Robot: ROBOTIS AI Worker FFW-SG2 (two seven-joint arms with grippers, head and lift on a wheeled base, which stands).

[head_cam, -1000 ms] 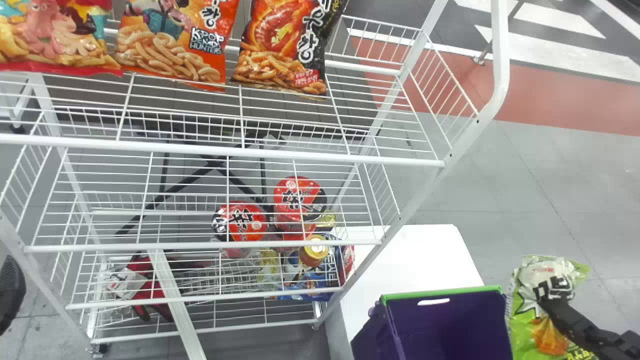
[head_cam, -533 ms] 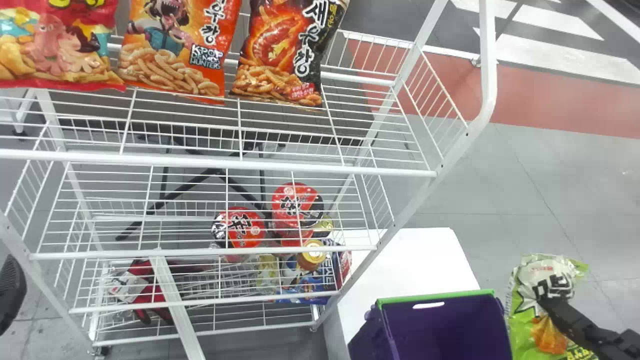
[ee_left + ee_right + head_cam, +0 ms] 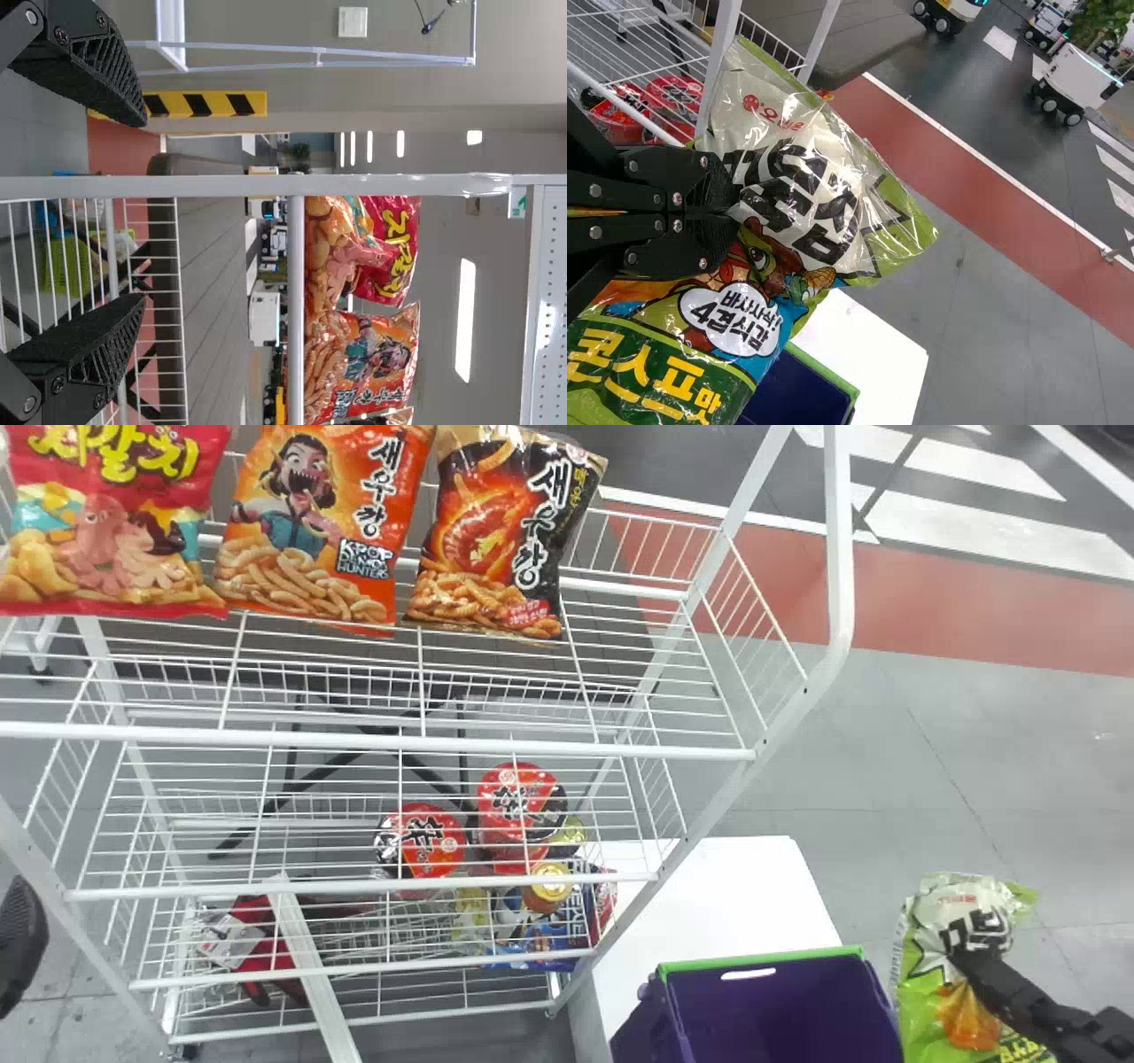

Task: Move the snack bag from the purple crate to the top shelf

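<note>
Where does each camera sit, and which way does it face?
Head view: on the head, forward and down over the white rack and purple crate; right gripper at the right.
Left wrist view: on the left wrist, roughly level across the rack; left gripper frames it.
Right wrist view: on the right wrist, angled down past the held green bag; right gripper in front.
Shared: head and left wrist, red bag; head and right wrist, crate.

In the head view, my right arm (image 3: 1059, 1024) enters at the lower right corner, and the right gripper (image 3: 961, 960) has both fingers (image 3: 702, 182) closed together. My left gripper (image 3: 21, 948) is at the left edge, its fingers wide apart.
</note>
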